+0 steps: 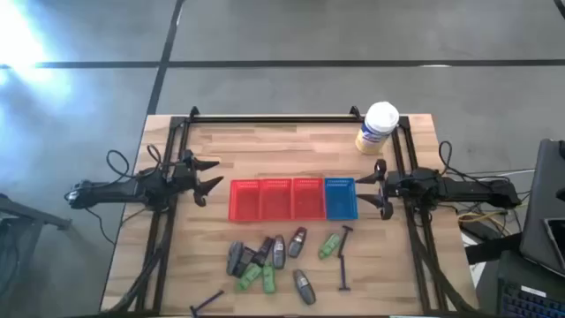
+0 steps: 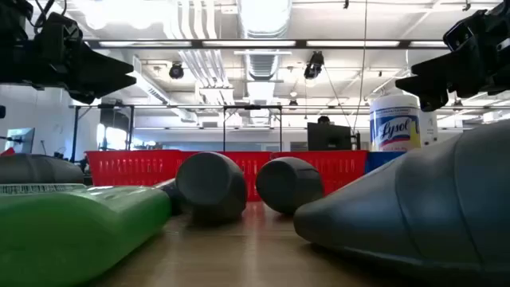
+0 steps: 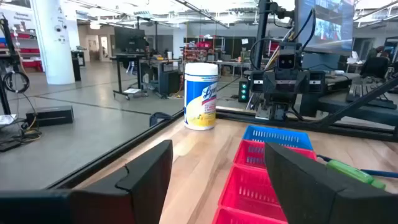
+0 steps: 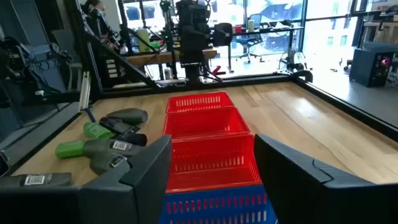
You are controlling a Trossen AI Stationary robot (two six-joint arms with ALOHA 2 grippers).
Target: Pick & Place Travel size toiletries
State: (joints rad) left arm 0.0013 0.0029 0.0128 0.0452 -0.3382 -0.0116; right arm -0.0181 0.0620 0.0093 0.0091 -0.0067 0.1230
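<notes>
Wooden table [image 1: 221, 168] shows nothing sorted: all toiletries [image 1: 269, 259] lie loose before empty baskets [image 1: 293, 198], left gripper [image 1: 207, 174] and right gripper [image 1: 378, 185] both part open, holding nothing.

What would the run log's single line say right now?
left claw: open, idle | right claw: open, idle | toiletries: loose on table | baskets: empty

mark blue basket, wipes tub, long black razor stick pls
blue basket [image 1: 341, 198], high view, mesh floor.
wipes tub [image 1: 380, 117], high view, white lid.
black razor stick [image 1: 344, 262], high view, mid-shaft.
</notes>
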